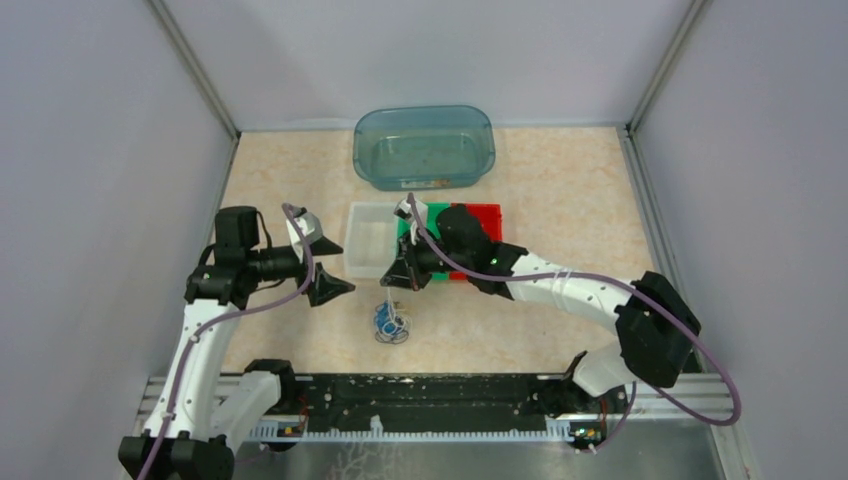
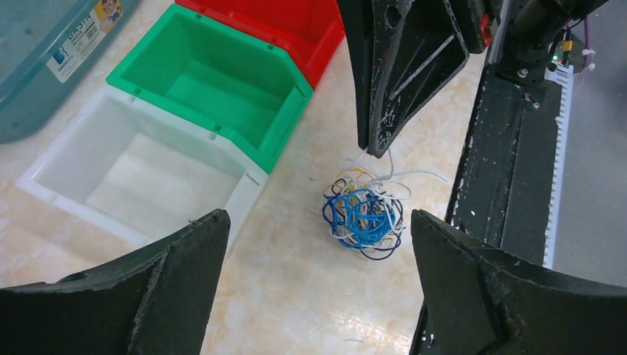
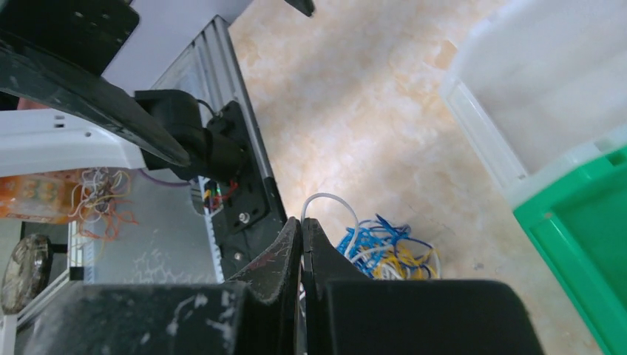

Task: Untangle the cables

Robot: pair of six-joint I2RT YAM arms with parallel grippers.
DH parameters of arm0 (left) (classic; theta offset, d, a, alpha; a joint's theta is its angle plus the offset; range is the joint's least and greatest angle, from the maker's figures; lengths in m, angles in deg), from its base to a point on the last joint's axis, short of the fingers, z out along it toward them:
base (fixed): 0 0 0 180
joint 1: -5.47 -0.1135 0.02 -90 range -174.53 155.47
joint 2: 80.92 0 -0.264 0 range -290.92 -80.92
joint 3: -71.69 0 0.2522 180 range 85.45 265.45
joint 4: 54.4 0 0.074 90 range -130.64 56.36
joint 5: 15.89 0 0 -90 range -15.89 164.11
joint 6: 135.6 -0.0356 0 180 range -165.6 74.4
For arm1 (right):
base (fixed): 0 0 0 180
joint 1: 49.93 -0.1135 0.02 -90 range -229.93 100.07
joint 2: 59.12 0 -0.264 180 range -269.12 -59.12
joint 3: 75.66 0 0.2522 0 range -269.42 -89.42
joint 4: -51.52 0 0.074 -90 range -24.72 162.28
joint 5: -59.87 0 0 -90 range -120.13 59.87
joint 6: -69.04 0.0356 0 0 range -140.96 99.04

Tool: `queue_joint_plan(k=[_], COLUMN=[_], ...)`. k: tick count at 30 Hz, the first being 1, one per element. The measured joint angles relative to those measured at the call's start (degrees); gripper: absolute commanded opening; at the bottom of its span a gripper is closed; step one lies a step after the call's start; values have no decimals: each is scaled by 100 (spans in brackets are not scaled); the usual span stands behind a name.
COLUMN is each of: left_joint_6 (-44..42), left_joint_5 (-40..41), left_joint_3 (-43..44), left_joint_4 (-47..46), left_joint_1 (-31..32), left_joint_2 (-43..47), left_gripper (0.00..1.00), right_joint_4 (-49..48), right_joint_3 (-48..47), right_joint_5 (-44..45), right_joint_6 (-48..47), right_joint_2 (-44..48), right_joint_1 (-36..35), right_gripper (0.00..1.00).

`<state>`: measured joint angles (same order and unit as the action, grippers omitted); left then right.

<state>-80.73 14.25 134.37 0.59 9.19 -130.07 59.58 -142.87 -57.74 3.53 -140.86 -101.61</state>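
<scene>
Right claw (image 3: 302,222) is clamped on a white cable (image 3: 329,198) from the tangle (image 2: 362,214) by the bench (image 1: 560,200)'s near edge; draw it up slowly (left claw (image 2: 316,218), spread wide, could pin the rest).

Small knotted ball of blue, white and yellow cables (image 2: 362,214), resting on beige tabletop (image 2: 296,296), 1 white strand (image 3: 329,198) looping upward

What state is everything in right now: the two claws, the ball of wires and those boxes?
Left gripper: open, holding nothing.
Right gripper: shut on a white cable.
Cable ball: one tangled clump.
White bin: empty.
Green bin: empty.
Red bin: visible part empty.
Blue basin: no lid, looks empty.
</scene>
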Motion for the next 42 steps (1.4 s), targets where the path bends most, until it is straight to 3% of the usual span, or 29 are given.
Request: queue_joint_plan(k=[9,13,20,29,35,40,41,42], left_joint_6=[323,529,664,684,686,699,713,723], left_joint_5=[-219,-297,-487,-855,-1226,-1434,-1464,-1473], left_joint_3=[0,0,-2,-70,-136,-136,-136,-136], left_joint_4=[-190,-396,-568,-682,-684,-682,-678,-678], left_joint_1=[66,81,111,120,144,170,173,173], left_joint_2=[140,249,304,304,304,302,302,302], left_gripper=[96,86,80,60,39,13,7,2], right_joint_4=[-247,-592,-1075,-1473,-1735,-1899,-1908,-1917], right_joint_3=[-251,-409,-479,-481,-481,-481,-481,-481], right_joint_5=[-116,-323,-577,-863,-938,-960,-957,-951], right_joint_6=[426,713,1075,1408,1606,1735,1764,1777], right_joint_2=[0,-2,-2,-50,-92,-168,-170,-173], right_joint_1=[-144,-155,-249,-345,-382,-382,-382,-382], right_gripper=[0,0,0,0,0,0,7,21])
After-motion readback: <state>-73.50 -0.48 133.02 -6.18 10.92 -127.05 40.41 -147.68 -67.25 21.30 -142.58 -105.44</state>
